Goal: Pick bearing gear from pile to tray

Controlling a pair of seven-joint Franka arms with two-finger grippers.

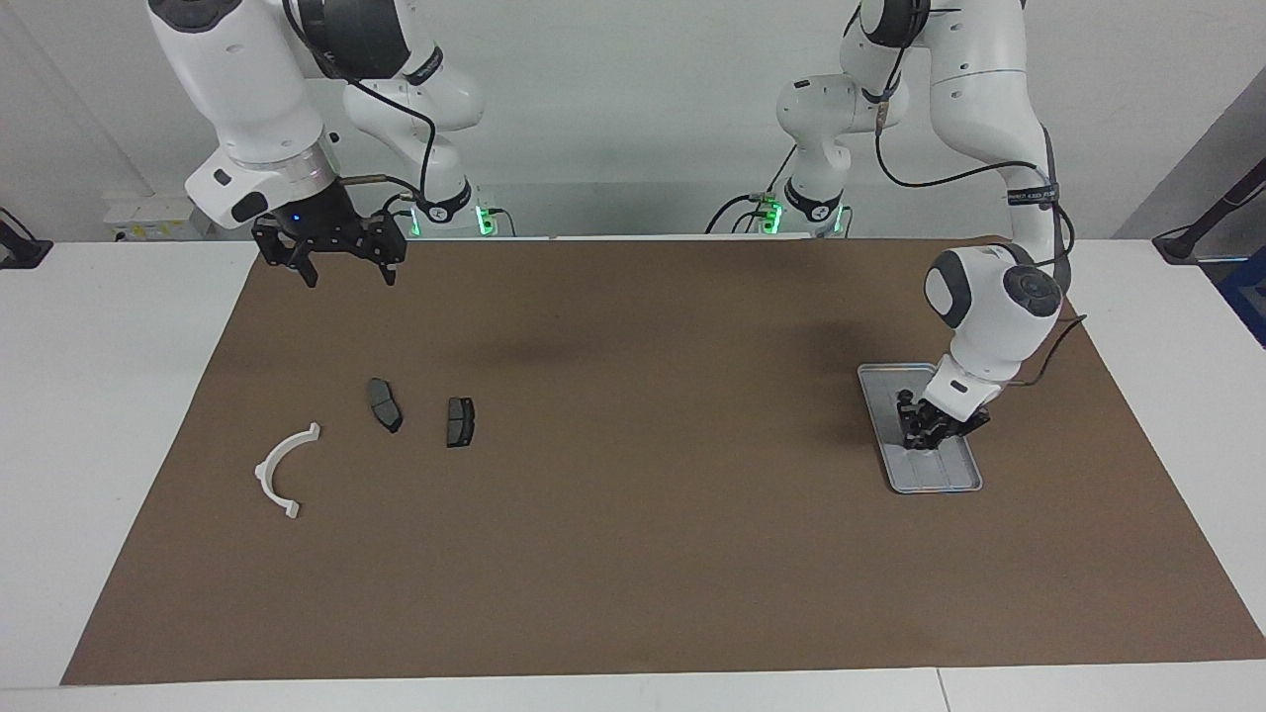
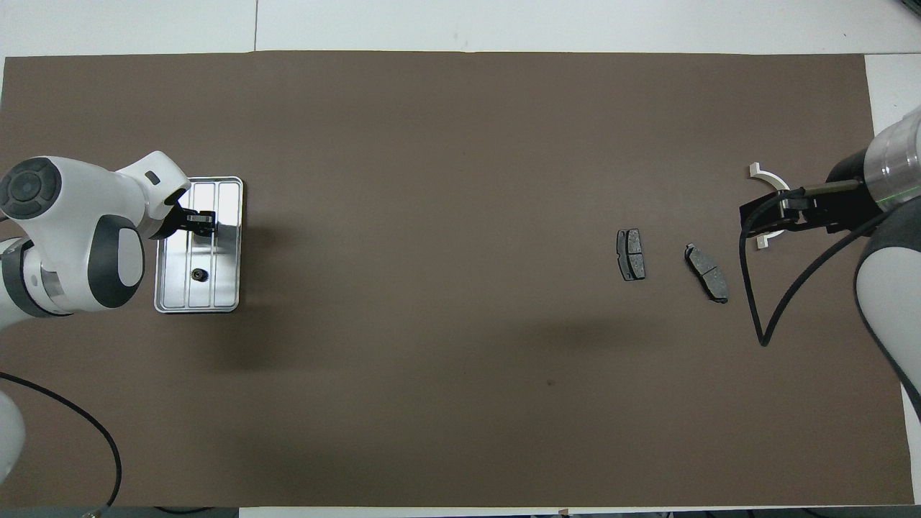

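While left claw [image 1: 925,435] is hanging low over tray [image 1: 964,480], its fingers partly open, small dark gear [image 2: 198,274] is lying in tray, apparently free of claw. Right claw [image 1: 341,267] is waiting raised, fingers spread, empty. White half-ring [image 1: 282,470] and brake pads [image 1: 384,403] are lying on worktop [image 1: 633,554].

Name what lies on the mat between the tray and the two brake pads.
Nothing: the overhead view shows only bare brown mat between the tray and the brake pads. The facing view agrees.
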